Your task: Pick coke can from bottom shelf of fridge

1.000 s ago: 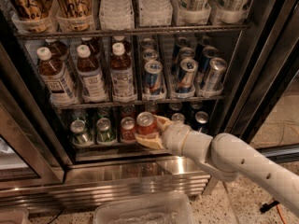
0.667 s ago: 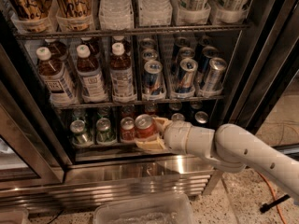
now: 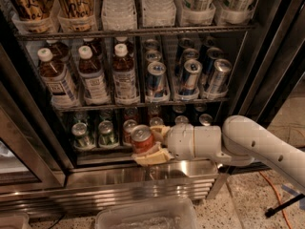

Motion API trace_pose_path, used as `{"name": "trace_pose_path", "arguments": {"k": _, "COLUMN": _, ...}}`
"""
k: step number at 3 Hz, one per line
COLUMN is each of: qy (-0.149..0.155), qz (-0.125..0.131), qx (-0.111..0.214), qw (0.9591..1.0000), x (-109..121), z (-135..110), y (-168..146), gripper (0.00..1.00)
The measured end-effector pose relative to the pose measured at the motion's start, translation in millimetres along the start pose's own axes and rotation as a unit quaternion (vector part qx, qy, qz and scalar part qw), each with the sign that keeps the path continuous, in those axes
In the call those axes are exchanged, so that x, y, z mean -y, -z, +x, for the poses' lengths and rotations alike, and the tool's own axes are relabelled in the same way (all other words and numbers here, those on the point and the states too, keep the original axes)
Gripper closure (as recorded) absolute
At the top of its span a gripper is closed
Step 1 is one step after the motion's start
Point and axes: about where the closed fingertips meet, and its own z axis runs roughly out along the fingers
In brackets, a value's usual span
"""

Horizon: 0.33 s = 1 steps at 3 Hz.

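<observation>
My gripper [image 3: 151, 144] reaches in from the right on a white arm and is shut on a coke can [image 3: 141, 139], a short red can with a silver top. The can sits between the tan fingers [image 3: 153, 157], tilted a little, at the front edge of the bottom shelf [image 3: 95, 150] of the fridge [image 3: 267, 56]. Another red can [image 3: 128, 129] stands just behind it to the left. Green cans [image 3: 80, 134] fill the shelf's left rows. Dark blue cans [image 3: 205, 119] stand at the right, partly hidden by my arm.
The rack above holds bottles [image 3: 91, 75] and tall silver-blue cans [image 3: 156, 80]. The shiny steel slatted base [image 3: 143, 185] lies below the shelf. A clear plastic bin [image 3: 147, 216] sits on the floor in front. An orange cable [image 3: 276, 190] runs across the floor at right.
My gripper with the coke can has moved forward and slightly left, out from the can rows to the shelf's front edge. The other cans have not moved.
</observation>
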Motion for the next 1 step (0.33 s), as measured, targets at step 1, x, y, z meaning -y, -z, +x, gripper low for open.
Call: {"name": "trace_pose_path", "arguments": {"k": 1, "qy": 0.0, "qz": -0.024, "qx": 0.004, "qw": 0.9997, "x": -12.5, "z": -2.3, "y": -0.8, "gripper": 1.0}}
